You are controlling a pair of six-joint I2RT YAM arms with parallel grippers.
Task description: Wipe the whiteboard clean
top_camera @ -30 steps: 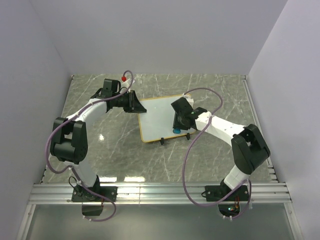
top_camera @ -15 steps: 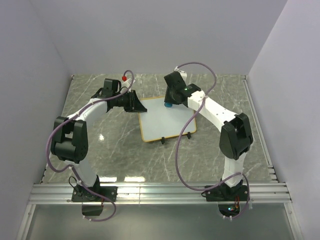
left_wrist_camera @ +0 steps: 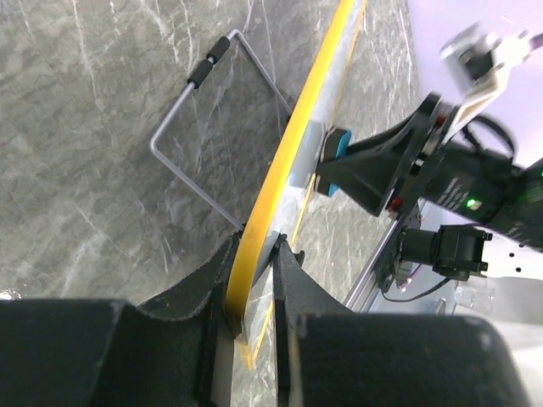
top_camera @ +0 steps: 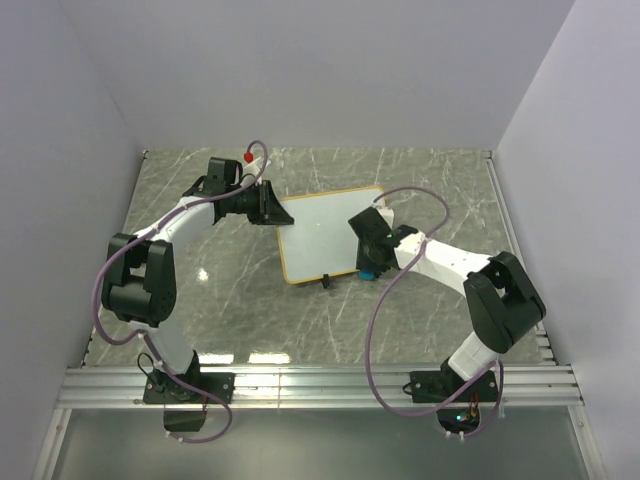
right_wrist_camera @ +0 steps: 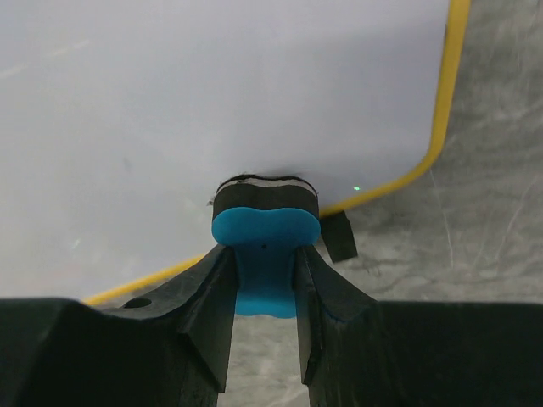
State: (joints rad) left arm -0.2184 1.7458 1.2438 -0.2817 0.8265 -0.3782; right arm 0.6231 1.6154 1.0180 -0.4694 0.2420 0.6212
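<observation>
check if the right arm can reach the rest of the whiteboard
Probably yes. The right gripper holds the blue eraser at the near edge of the whiteboard, whose face is bare; the left gripper only pinches its frame at one corner.

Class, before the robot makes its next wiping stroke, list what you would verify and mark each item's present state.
1. Left tool shut on the whiteboard frame: ok.
2. Right tool shut on the blue eraser: ok.
3. Eraser's dark pad touching the board face: ok.
4. Room for a stroke farther toward the near frame: not ok, the eraser sits at that edge.
5. All writing gone: cannot tell; the part in the right wrist view looks clean.
</observation>
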